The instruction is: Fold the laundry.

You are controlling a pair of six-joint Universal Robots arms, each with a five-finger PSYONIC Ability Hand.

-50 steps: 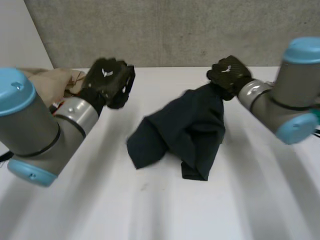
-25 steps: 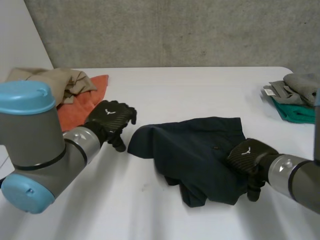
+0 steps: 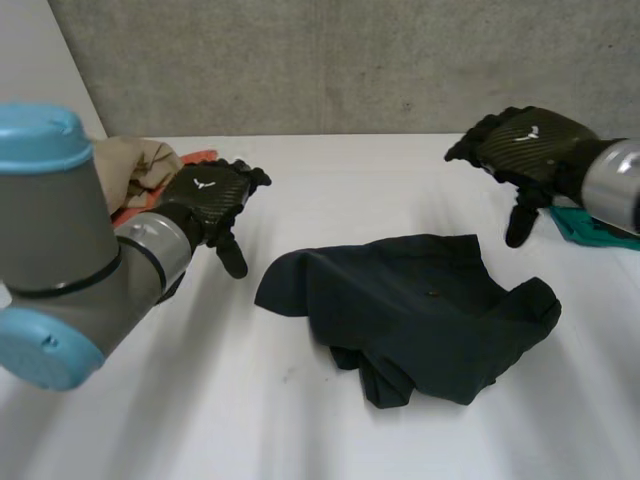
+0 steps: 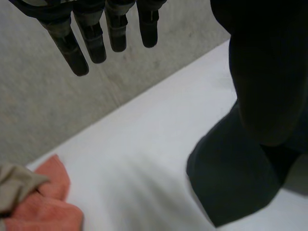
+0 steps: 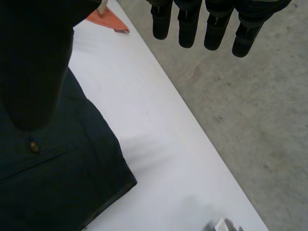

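Since half a second ago our right hand (image 3: 525,145) has let go of the garment (image 3: 410,310) and risen from its near right corner to hang above the table's far right, fingers loosely straight and empty. Our left hand (image 3: 208,192) has shifted little and hovers just off the garment's left edge, likewise open with nothing in it. Nearest us, the garment lies rumpled in the middle of the table (image 3: 150,420), a wad tucked under its near edge and its right corner flopped over. We judge the step in hand to be spreading it flat before any fold: each hand should come down on an outer edge, pinch one layer only, and draw the sides apart until the wad comes free. The table is white and smooth, so cloth should slide easily. Farther off sit an orange cloth (image 4: 43,207) under a beige cloth (image 3: 130,165) at the left, a teal cloth (image 3: 590,228) at the right, and a grey wall (image 3: 330,60) behind.
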